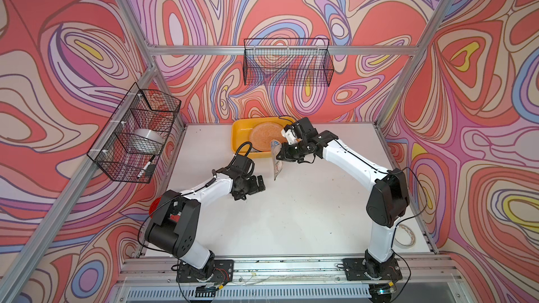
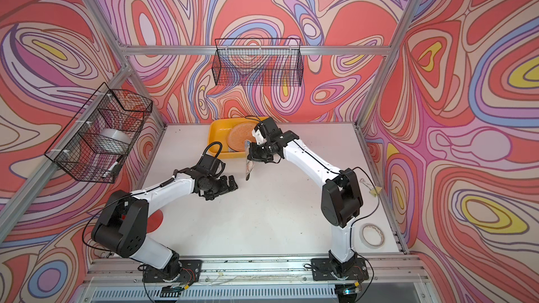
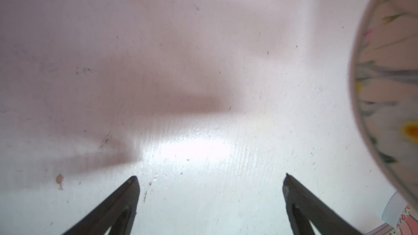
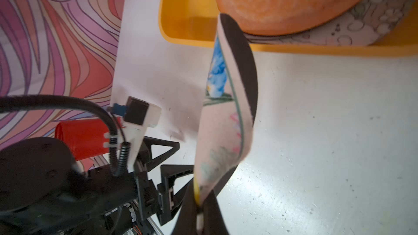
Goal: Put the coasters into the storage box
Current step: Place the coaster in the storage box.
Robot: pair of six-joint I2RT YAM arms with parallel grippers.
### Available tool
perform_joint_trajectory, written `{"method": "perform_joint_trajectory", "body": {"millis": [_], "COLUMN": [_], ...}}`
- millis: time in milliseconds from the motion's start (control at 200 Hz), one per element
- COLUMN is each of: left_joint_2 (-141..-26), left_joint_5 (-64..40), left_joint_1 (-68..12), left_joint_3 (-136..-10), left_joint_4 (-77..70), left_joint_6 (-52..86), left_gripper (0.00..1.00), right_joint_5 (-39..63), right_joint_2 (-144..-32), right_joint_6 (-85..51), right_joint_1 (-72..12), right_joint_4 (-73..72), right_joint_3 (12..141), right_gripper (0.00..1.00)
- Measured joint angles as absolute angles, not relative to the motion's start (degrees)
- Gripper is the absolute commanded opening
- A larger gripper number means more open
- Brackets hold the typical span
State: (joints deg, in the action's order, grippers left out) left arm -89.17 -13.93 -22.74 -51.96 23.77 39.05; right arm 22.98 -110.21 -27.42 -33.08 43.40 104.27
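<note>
While the left tool [image 1: 260, 184] gapes wide and empty over the bench [image 1: 291, 214], the right tool [image 1: 279, 153] pinches a bent cream floral coaster [image 1: 277, 166] on edge just before the storage box [image 1: 237, 138]; inside, an orange textured coaster [image 1: 266, 135] tops printed coasters [image 4: 373, 19].

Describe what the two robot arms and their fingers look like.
The left arm and right arm match: white tube-like links between bulky black joints, on black base plates. Black cables loop alongside. Each wrist carries a white camera mount. The left fingers and right fingers are black triangles with cut-outs.
</note>
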Motion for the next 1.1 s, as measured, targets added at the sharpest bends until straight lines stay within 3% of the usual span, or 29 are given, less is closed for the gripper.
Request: {"method": "perform_joint_trajectory", "body": {"millis": [436, 1097], "left_joint_2": [-85.03, -83.31], "left_joint_5": [-13.89, -13.23], "left_joint_1": [-22.15, -21.32], "left_joint_3": [-50.02, -48.69], "left_joint_4": [23.73, 23.86], "left_joint_6": [38.48, 37.54], "left_gripper": [1.00, 1.00], "right_joint_5": [23.49, 25.34], "right_joint_2": [-133.19, -144.46], "right_joint_6": [-22.55, -24.95], "right_joint_1": [-32.84, -22.81], "right_joint_4": [49.28, 37.76], "right_joint_3": [139.39, 137.32], "right_gripper": [0.00, 0.00]}}
